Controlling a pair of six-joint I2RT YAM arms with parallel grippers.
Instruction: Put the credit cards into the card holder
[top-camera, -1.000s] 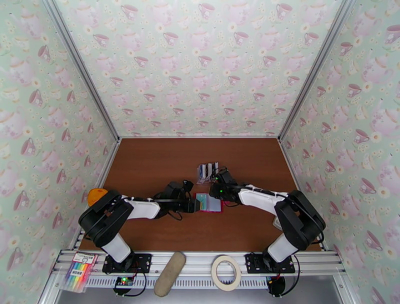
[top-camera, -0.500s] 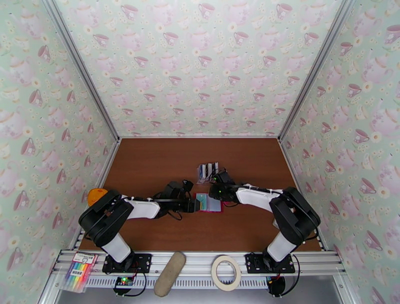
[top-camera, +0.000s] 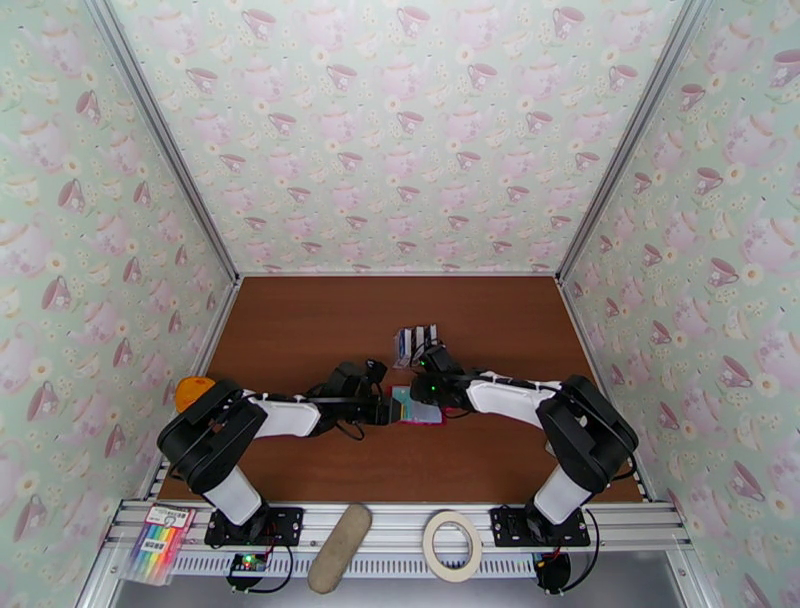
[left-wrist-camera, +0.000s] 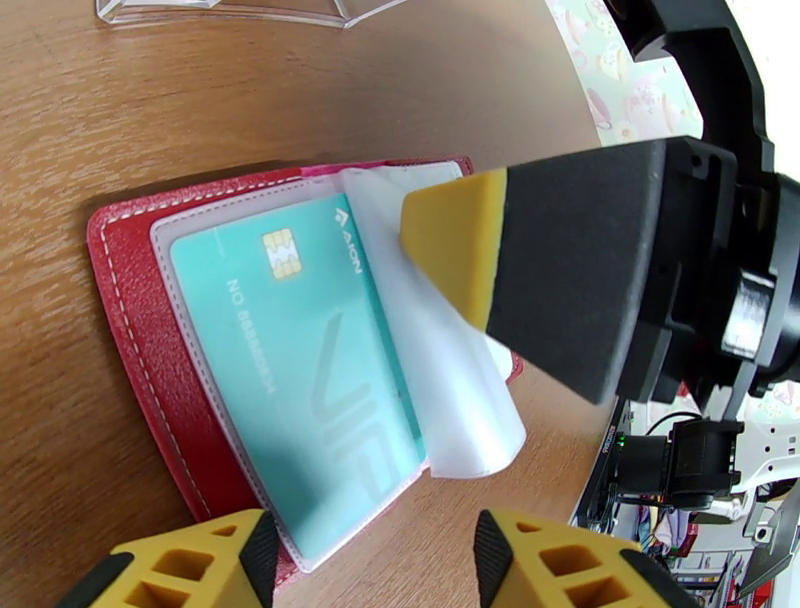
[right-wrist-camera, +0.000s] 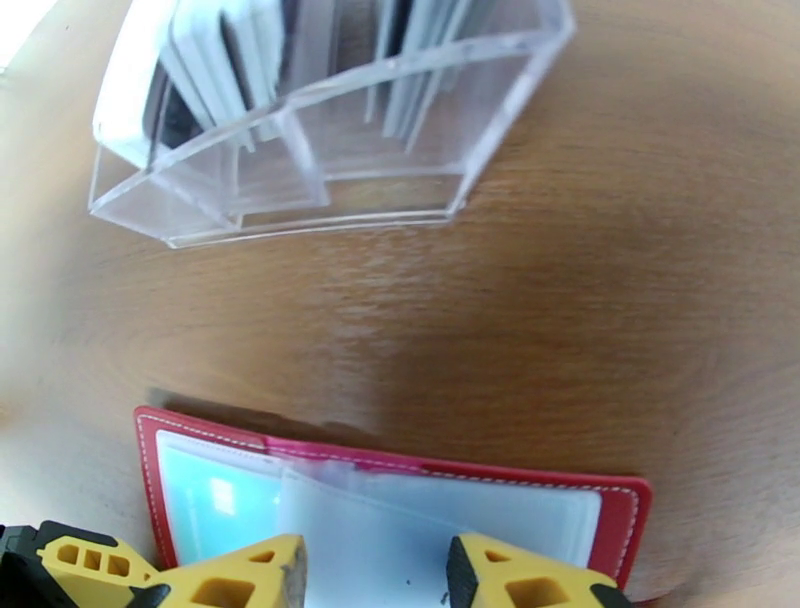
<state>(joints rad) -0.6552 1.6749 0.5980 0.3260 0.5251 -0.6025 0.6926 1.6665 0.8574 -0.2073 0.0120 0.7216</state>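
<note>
1. While the card holder (top-camera: 425, 414) lies spread open about midway between the side edges of the counter (top-camera: 300, 330), somewhat nearer its near edge than its far one, its long axis runs from side to side, so each arm meets one short end.
2. At the holder's left end, the left fingers (top-camera: 386, 408) stand parted low over the counter with nothing between them. Whether they press on the red cover I cannot tell.
3. Over the holder's far side, the right fingers (top-camera: 428, 386) are also parted and grip nothing. In the left wrist view, one yellow tip (left-wrist-camera: 455, 245) rests against a loose clear sleeve (left-wrist-camera: 460, 410), which curls up off the page beneath.
4. One teal card (left-wrist-camera: 300, 370) already sits in the sleeve on the holder's left half, its long side lying across the holder's long axis.
5. The remaining credit cards (top-camera: 416, 340) stand on edge in a clear acrylic rack (right-wrist-camera: 330, 190). It is just beyond the holder toward the counter's far edge, near it but not touching.
6. By my judgement the right arm is the nearer one. The rack lies straight ahead of its fingers, whereas the left arm would have to reach across the holder.
7. The next card would probably need its long side turned to match the teal one. Where the lifted sleeve's mouth opens I cannot tell.
</note>
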